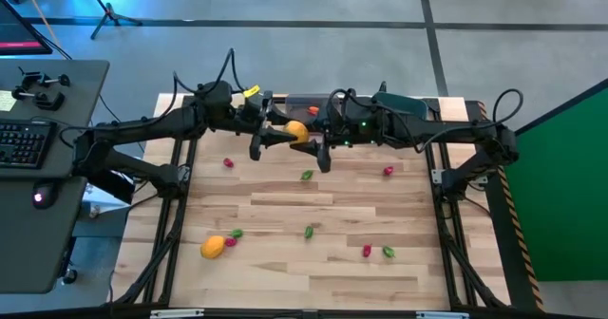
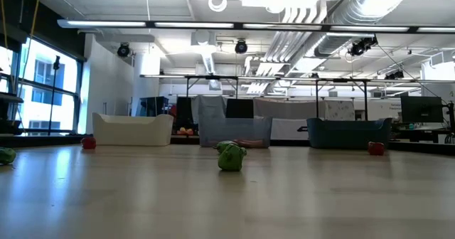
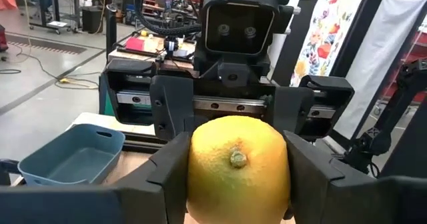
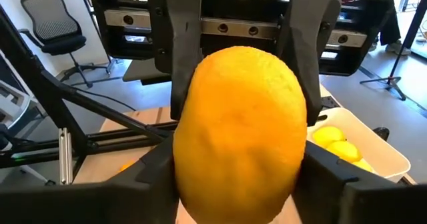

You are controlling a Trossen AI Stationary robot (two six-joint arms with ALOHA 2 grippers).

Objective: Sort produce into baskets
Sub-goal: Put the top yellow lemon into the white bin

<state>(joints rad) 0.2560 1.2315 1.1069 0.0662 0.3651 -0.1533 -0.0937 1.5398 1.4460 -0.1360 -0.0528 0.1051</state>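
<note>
Both arms meet over the back of the wooden table (image 1: 313, 262), face to face, with one yellow-orange lemon (image 1: 296, 130) between them. The left gripper (image 1: 277, 137) and the right gripper (image 1: 313, 144) both have their fingers against the fruit's sides, so it is pinched from two directions at once. From the left wrist view the lemon (image 3: 238, 167) fills the space between the fingers (image 3: 170, 177), its stem end towards the camera; the right wrist view shows the same fruit (image 4: 240, 137) flanked by dark fingers (image 4: 183, 44).

The white basket (image 4: 373, 147) holds yellow fruits and stands beside the handover. The dark teal basket (image 3: 70, 156) is on the other side. Along the table's far edge the low view shows the white (image 2: 133, 129), translucent grey (image 2: 234, 132) and teal (image 2: 348, 133) bins in a row.

Loose pieces dot the table: another orange fruit (image 1: 213, 247), and red and green bits (image 1: 307, 175).
</note>
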